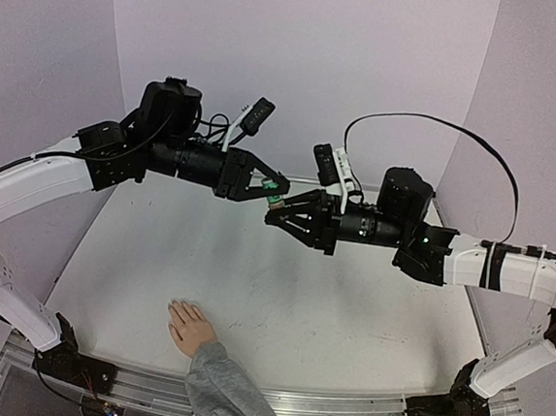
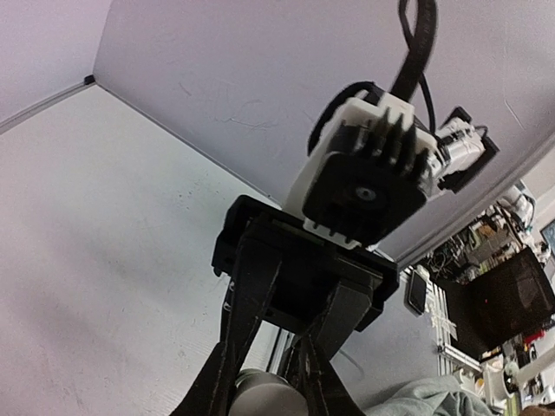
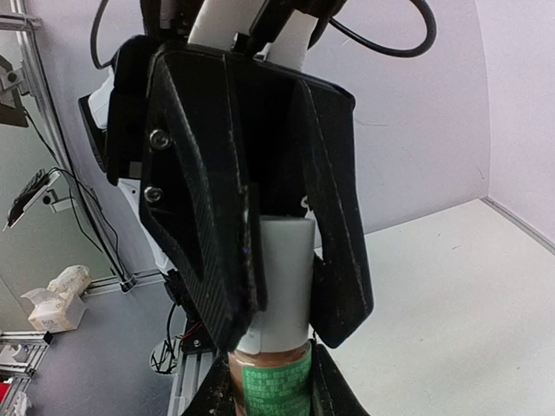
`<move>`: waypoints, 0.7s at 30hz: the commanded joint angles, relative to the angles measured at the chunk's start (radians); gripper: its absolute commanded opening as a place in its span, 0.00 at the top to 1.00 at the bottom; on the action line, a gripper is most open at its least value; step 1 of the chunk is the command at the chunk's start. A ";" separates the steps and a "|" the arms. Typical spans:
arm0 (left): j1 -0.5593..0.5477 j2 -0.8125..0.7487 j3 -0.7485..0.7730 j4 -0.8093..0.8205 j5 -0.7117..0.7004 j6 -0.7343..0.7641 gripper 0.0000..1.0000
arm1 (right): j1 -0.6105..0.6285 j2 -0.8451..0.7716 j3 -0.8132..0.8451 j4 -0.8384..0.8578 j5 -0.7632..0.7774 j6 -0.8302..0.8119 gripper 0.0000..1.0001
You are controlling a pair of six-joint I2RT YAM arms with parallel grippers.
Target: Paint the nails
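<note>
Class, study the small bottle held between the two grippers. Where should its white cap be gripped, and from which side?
Grip the white cap across its straight round sides, coming from its free end, opposite the bottle: the right gripper covers the labelled body. The left gripper is shut on it that way.

This looks like a robotics lab. 2 robot arms [image 1: 27, 186] sit on an aluminium rail [image 1: 338, 408] at a white table [image 1: 299, 298] boxed by pale purple walls [image 1: 301, 54]. Beside it I see cluttered benches [image 2: 486, 251], a dark monitor [image 2: 507, 299], loose cables [image 3: 82, 225] and a tissue box [image 3: 56, 308].
</note>
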 commanded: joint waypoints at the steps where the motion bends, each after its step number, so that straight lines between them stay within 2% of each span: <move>1: -0.005 0.009 0.056 -0.037 -0.107 -0.001 0.88 | -0.005 0.021 0.089 0.048 0.164 -0.018 1.00; 3: -0.004 0.019 0.072 -0.070 -0.193 -0.030 0.97 | 0.014 0.031 0.126 -0.028 0.450 -0.042 1.00; 5: -0.004 0.033 0.081 -0.098 -0.280 -0.082 0.98 | 0.111 0.036 0.131 -0.057 0.959 -0.084 1.00; 6: -0.004 0.043 0.086 -0.105 -0.303 -0.119 0.99 | 0.144 0.047 0.136 -0.043 1.148 -0.132 1.00; 7: -0.004 0.054 0.089 -0.106 -0.311 -0.133 1.00 | 0.154 0.063 0.148 -0.023 1.219 -0.168 1.00; 9: -0.004 0.073 0.096 -0.116 -0.330 -0.161 1.00 | 0.156 0.090 0.167 0.013 1.190 -0.189 1.00; 13: -0.003 0.077 0.111 -0.127 -0.330 -0.162 0.93 | 0.156 0.106 0.175 0.056 0.902 -0.275 1.00; 16: -0.003 0.061 0.115 -0.128 -0.310 -0.151 0.70 | 0.135 0.094 0.153 0.059 0.708 -0.280 1.00; 19: 0.005 0.017 0.095 -0.127 -0.297 -0.124 0.32 | 0.103 0.065 0.118 0.058 0.520 -0.255 1.00; 21: 0.018 -0.018 0.082 -0.130 -0.267 -0.100 0.16 | 0.088 0.043 0.097 0.055 0.427 -0.246 1.00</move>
